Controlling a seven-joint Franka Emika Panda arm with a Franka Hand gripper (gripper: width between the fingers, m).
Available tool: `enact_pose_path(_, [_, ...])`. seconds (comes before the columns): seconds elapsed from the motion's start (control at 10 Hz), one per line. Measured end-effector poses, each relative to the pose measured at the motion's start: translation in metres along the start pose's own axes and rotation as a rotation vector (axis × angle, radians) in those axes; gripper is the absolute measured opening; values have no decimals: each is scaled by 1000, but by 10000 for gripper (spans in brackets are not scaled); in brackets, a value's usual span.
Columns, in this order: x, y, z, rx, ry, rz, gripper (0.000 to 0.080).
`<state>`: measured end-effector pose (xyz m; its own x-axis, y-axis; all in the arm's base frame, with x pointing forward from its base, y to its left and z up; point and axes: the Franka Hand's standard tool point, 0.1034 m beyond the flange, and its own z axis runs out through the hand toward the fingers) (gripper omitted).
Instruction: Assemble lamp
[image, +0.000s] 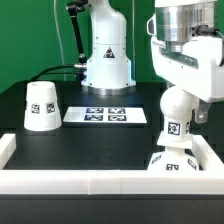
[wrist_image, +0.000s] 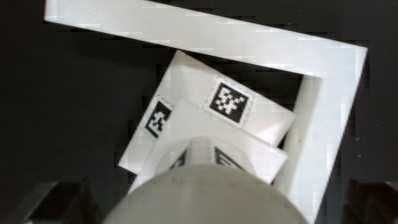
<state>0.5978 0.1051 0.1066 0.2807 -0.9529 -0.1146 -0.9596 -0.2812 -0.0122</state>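
The round bulb (image: 175, 108) stands upright with its tagged neck (image: 173, 128) on the flat angular base block (image: 171, 161), which sits in the near corner on the exterior view's right. My gripper (image: 179, 97) comes down from above and is open around the bulb's round top. In the wrist view the bulb's grey dome (wrist_image: 214, 190) fills the space between the jaws and leaves the fingertips in view on both sides. The base block (wrist_image: 201, 118) with two tags lies below it. The cone shade (image: 40, 106) stands alone on the exterior view's left.
A white frame wall (image: 100, 181) runs along the near edge and up both sides; its corner shows in the wrist view (wrist_image: 267, 45) right beside the base. The marker board (image: 107, 116) lies mid-table. The white robot pedestal (image: 107, 55) stands behind it.
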Motion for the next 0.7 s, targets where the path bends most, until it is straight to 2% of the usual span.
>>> enact_pose_path(0.1, [-3,7,0,-32,-12,-79,698])
enact_pose_path(0.3, [-19,17,1,-77,-8,-172,699])
enact_pose_path(0.5, [-37,33,4,-101,0,-223,699])
enact_pose_path(0.7, [-43,49,7,-114,2,-258,699])
